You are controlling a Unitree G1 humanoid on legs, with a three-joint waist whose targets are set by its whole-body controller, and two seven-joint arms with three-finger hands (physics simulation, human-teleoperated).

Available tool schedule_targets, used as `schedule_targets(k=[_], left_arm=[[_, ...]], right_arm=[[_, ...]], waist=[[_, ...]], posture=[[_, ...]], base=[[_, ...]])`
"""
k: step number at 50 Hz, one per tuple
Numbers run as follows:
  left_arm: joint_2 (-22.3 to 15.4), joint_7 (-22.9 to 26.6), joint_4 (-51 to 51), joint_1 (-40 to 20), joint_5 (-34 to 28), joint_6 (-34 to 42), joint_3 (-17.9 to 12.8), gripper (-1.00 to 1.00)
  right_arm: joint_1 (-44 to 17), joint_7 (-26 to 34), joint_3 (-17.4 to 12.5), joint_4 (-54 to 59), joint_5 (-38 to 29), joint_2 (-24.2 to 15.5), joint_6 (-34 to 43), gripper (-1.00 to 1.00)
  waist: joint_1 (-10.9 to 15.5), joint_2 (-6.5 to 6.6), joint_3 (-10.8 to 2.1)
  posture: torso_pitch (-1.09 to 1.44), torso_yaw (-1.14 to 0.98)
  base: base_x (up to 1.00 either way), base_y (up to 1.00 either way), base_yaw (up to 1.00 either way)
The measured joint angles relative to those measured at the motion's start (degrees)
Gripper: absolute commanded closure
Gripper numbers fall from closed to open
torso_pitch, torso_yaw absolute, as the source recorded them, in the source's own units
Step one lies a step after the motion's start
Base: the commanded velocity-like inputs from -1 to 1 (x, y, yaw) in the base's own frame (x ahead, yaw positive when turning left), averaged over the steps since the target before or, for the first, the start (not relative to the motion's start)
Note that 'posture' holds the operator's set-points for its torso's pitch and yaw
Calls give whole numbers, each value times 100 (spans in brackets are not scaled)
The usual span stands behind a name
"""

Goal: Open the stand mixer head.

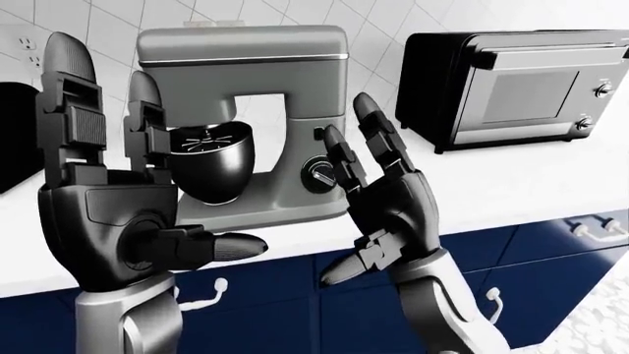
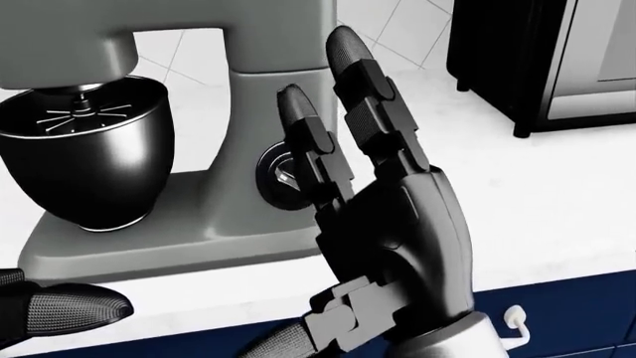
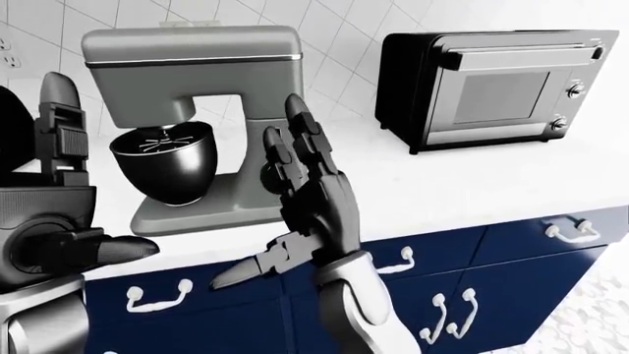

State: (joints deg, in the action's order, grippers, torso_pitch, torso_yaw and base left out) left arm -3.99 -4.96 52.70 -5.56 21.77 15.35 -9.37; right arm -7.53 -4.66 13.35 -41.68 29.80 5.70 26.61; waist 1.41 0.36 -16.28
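Observation:
A grey stand mixer (image 1: 265, 110) stands on the white counter (image 1: 531, 184), its head (image 1: 241, 55) down over a dark bowl (image 1: 212, 162). A round knob (image 1: 321, 174) sits on the column's side. My left hand (image 1: 108, 177) is raised open at the left of the left-eye view, fingers upright to the left of the bowl. My right hand (image 1: 378, 184) is raised open beside the mixer's column, fingers (image 2: 358, 97) upright near the knob (image 2: 281, 177). Neither hand holds anything.
A black toaster oven (image 1: 516, 85) stands on the counter to the mixer's right. A dark appliance (image 1: 15, 133) shows at the left edge. Blue drawers with white handles (image 3: 570, 234) run below the counter. A white tiled wall (image 1: 383, 29) rises behind.

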Motion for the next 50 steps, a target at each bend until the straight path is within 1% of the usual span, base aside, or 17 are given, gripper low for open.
schedule_targets(k=[12, 21, 39, 50], left_arm=[[-6, -3, -8, -3, 14, -4, -16, -100], [-5, 4, -38, 2, 21, -26, -19, -100], [-13, -7, -67, -21, 25, -38, -21, -100], [-13, -14, -41, -16, 27, -27, -21, -100]], right_arm=[[-95, 70, -49, 302, -30, 35, -86, -100], [-179, 158, -155, 558, -63, 38, -196, -100], [-191, 249, -139, 768, -145, 66, -304, -100], [-265, 271, -208, 931, -154, 78, -348, -100]], waist=[[-6, 4, 8], [-5, 6, 11], [-2, 8, 13], [-2, 12, 13]], posture=[[-35, 0], [-35, 0], [-35, 0], [-35, 0]], base=[[0, 0, 0], [0, 0, 0], [0, 0, 0], [0, 0, 0]])
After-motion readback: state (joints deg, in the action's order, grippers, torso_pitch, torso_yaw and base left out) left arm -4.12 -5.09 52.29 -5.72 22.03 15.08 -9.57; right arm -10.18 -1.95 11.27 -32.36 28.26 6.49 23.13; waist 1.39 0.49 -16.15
